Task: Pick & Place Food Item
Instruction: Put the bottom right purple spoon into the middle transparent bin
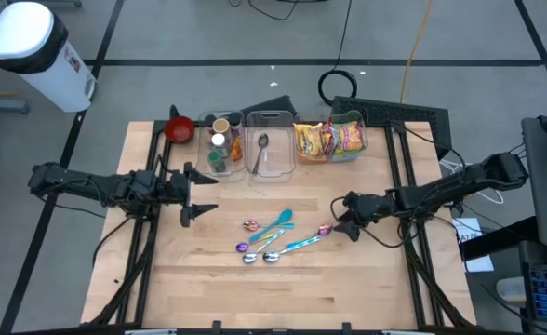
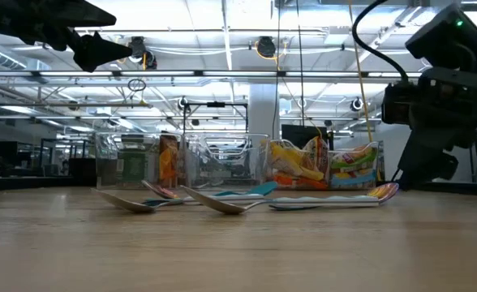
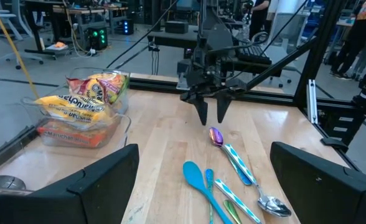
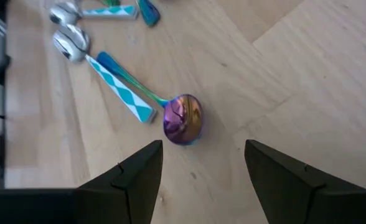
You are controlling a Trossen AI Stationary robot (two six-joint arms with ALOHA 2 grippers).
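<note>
Looking straight down, a pale wood-grain table (image 1: pixel 283 279) carries loose spoons; the right gripper (image 1: pixel 346 226) hovers just beside the iridescent spoon (image 1: pixel 322 230), fingers parted and empty, while the left gripper (image 1: pixel 195 194) waits wide open, empty, near the left edge. Clear bins (image 1: pixel 272 147) line the far edge, one holding snack packets (image 1: pixel 329 138). At table height, glossy spoons lie flat before the bins, a ceiling-lit hall behind. From the left wrist, bare board surrounds the spoons. From the right wrist, the rounded purple bowl lies just ahead of the spread fingers (image 4: pixel 133 177), untouched.
</note>
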